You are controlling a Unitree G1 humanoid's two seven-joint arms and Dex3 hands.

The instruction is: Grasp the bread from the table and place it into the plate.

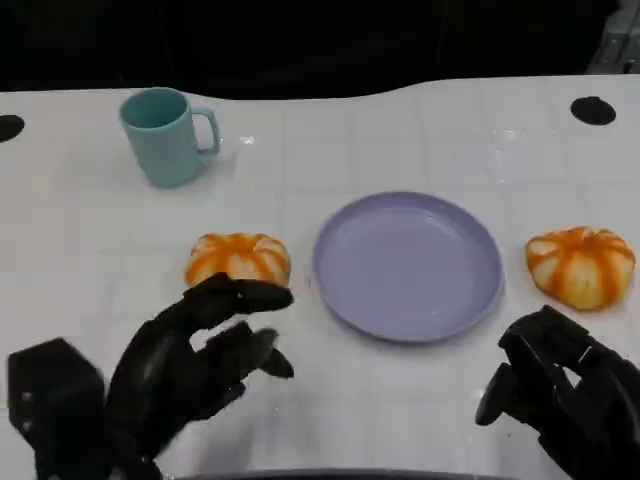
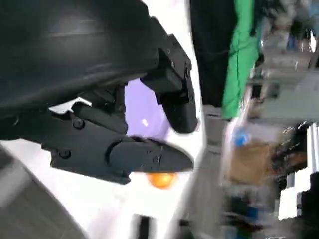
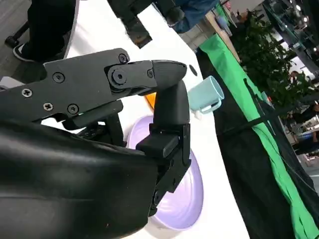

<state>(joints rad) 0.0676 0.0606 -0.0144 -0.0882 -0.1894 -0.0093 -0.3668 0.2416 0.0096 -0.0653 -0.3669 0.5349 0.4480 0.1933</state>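
Note:
Two orange-and-white striped bread rolls lie on the white table, one left of the purple plate and one to its right. My left hand hovers just in front of the left roll with fingers spread, a fingertip close to the roll's near edge, holding nothing. My right hand sits near the table's front, below the right roll, holding nothing. The left wrist view shows my fingers over the plate and a roll. In the right wrist view the plate lies beyond my fingers.
A teal mug stands at the back left, also in the right wrist view. Black round holes mark the table's far corners. A person's legs stand beside the table. A green cloth hangs beyond its far edge.

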